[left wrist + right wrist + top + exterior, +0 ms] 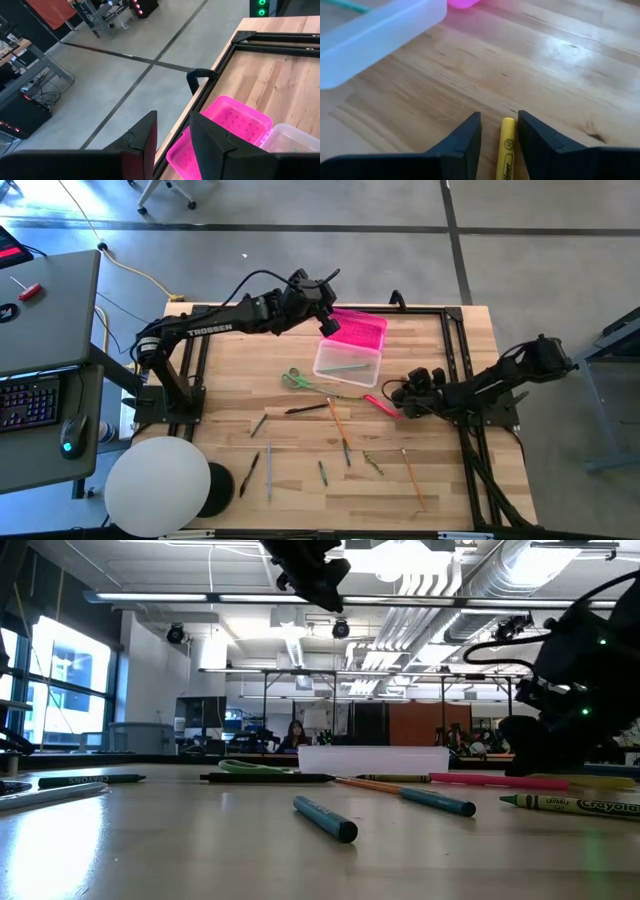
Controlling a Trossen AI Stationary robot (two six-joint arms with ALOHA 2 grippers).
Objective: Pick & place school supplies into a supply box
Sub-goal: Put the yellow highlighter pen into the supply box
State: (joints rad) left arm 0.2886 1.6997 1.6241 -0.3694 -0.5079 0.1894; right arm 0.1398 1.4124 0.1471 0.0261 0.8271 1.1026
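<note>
Over the far side of the table (440, 340), up in the air: left gripper (329, 326), fingers (145, 137) apart, nothing between them. Just under it, the supply box, lying open. Pink lid (362, 330) flat on the wood, near the far edge. Clear base (322, 366) right beside the lid, on the near side, touching it. Inside the base, one green pen (348, 366).

Down low on the right side of the table: right gripper (393, 394), close to the wood, fingers (540, 140) apart. Between them, a yellow pen (507, 145), flat on the table. A small gap on one side of the pen, so not squeezed. Cannot tell about the other side. Just beside this gripper, a pink-red pen (380, 403), also flat on the table, near the clear base.

Out on the table, not in the box:
- green scissors (297, 380), just left of the clear base
- black pen (305, 409), near the scissors
- orange pencil (338, 420), in the middle
- grey pen (269, 470) and another black pen (248, 473), side by side near the front
- second orange pencil (412, 477), well to the right front
- green crayon (373, 464), near that pencil

At the front left corner, a big white round thing (160, 485).
</note>
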